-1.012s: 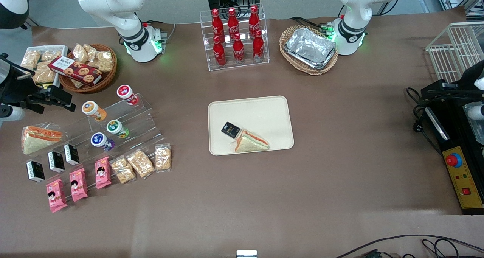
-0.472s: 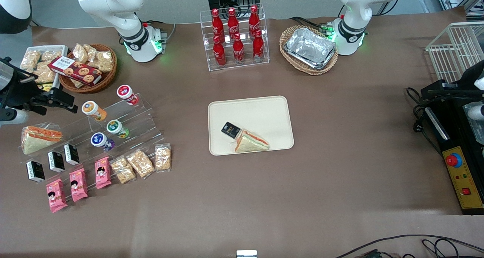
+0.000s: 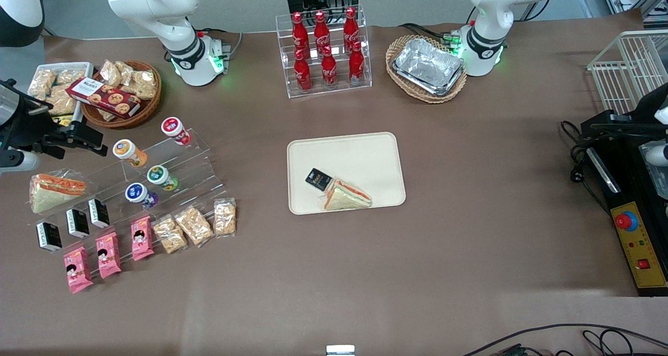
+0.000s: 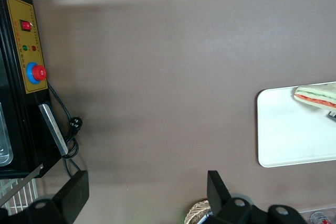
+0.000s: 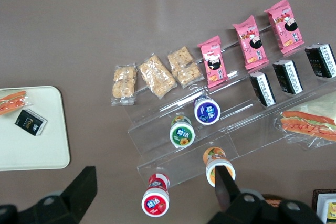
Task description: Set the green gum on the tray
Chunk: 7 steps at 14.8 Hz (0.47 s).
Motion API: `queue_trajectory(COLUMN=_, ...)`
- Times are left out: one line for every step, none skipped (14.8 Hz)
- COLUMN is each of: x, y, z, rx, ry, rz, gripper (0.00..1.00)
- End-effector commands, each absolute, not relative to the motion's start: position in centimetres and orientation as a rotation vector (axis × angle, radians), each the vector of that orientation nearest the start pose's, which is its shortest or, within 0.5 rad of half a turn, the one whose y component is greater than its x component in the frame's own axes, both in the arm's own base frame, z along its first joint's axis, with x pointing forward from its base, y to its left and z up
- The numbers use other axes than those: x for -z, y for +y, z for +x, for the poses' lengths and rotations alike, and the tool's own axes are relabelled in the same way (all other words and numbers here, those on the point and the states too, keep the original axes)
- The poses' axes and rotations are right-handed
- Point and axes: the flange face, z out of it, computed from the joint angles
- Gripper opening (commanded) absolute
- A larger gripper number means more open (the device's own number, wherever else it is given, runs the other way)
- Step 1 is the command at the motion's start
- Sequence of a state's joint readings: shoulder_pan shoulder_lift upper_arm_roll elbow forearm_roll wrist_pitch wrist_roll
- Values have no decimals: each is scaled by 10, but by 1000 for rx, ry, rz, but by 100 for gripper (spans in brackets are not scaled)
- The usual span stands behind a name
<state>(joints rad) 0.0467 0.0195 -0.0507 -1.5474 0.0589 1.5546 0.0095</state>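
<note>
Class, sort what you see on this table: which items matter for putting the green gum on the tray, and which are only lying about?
Belong to the job:
- green gum, on the clear stepped stand
- tray, mid-table
- gripper, fingers open, toward the working arm's end, above the stand

Just lying about:
- blue-lidded gum
- orange-lidded gum
- red-lidded gum
- cola bottles
- foil trays

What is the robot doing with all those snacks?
The robot has to put the green gum on the tray. It hasn't grabbed it yet. The gum sits on the clear stepped stand with the other canisters. The gripper is open, holds nothing and hangs above the table near the stand. The tray already has a sandwich and a small black packet on it.
</note>
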Motion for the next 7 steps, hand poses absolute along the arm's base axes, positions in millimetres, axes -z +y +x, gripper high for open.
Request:
queue_trajectory(x=-623, y=5, z=557, rx=-38, ry=29, rz=-3078, gripper=100)
queue_trajectory(x=-624, y=5, z=557, rx=-36, ry=29, rz=-3078, gripper=100)
queue_trajectory(x=-624, y=5, z=557, rx=-38, ry=29, rz=-3078, gripper=100)
queue_trajectory(x=-624, y=5, z=557, rx=-38, ry=31, rz=-3078, gripper=100)
queue_trajectory(x=-624, y=5, z=555, rx=-48, ry=31, rz=-3078, gripper=100)
queue_trajectory(x=-625, y=6, z=551, rx=-74, ry=27, rz=-3077, gripper=100)
queue_trajectory(x=-624, y=5, z=548, rx=-97, ry=31, rz=-3076, gripper=100)
